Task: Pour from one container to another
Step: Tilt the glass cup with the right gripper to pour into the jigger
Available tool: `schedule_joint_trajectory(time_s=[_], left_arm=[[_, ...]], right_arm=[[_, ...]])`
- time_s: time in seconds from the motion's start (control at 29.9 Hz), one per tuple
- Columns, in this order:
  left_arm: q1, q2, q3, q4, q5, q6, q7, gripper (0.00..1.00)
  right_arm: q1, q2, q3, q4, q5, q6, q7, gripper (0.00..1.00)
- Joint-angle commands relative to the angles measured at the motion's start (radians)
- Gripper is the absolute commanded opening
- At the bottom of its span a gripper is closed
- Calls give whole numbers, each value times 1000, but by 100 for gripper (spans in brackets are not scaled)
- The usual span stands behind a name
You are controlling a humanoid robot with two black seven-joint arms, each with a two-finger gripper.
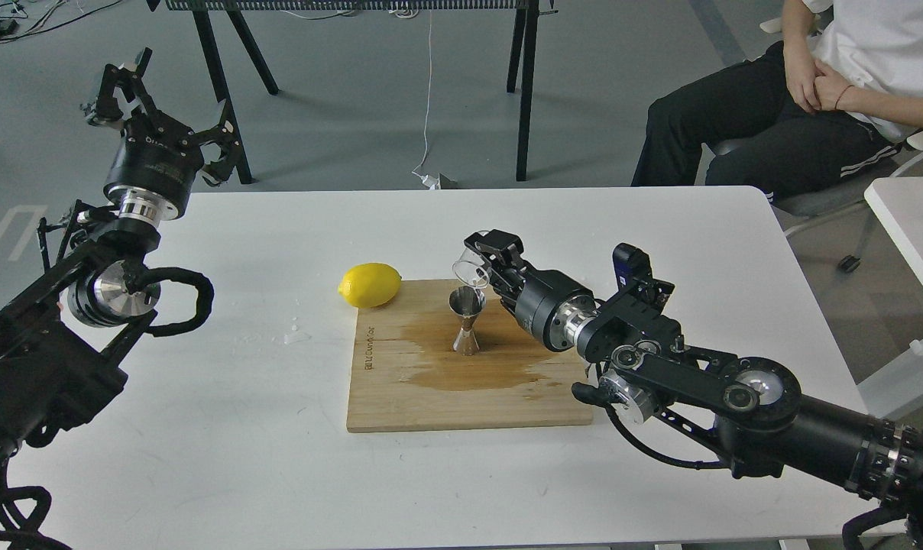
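Observation:
A small clear glass cup (471, 272) is tipped on its side just above the open top of the shiny steel jigger (467, 320). My right gripper (486, 263) is shut on the cup, reaching in from the right. The jigger stands upright on a wooden cutting board (431, 389), inside a dark wet stain. My left gripper (167, 103) is raised over the table's far left corner, far from both, its fingers spread open and holding nothing.
A yellow lemon (369, 285) rests at the board's back left corner. A small puddle (296, 334) lies on the white table (240, 458) left of the board. A seated person (813, 99) is beyond the table's far right; black table legs (523, 92) stand behind.

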Motion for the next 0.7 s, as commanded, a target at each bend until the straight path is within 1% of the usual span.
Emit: schedule_joint_trajectory(time_s=[0.0, 0.47, 0.57, 0.67], left_arm=[[-1, 0, 1, 0, 0, 0, 0, 100], [1, 1, 0, 0, 0, 0, 0, 100], [1, 3, 0, 0, 0, 0, 0, 100], [1, 5, 0, 0, 0, 0, 0, 100]], right_arm=[[0, -11, -13, 3, -5, -1, 1, 30], [16, -22, -30, 4, -47, -8, 15, 30], [16, -24, -50, 6, -72, -11, 29, 30], [17, -27, -70, 7, -98, -45, 46, 30]])
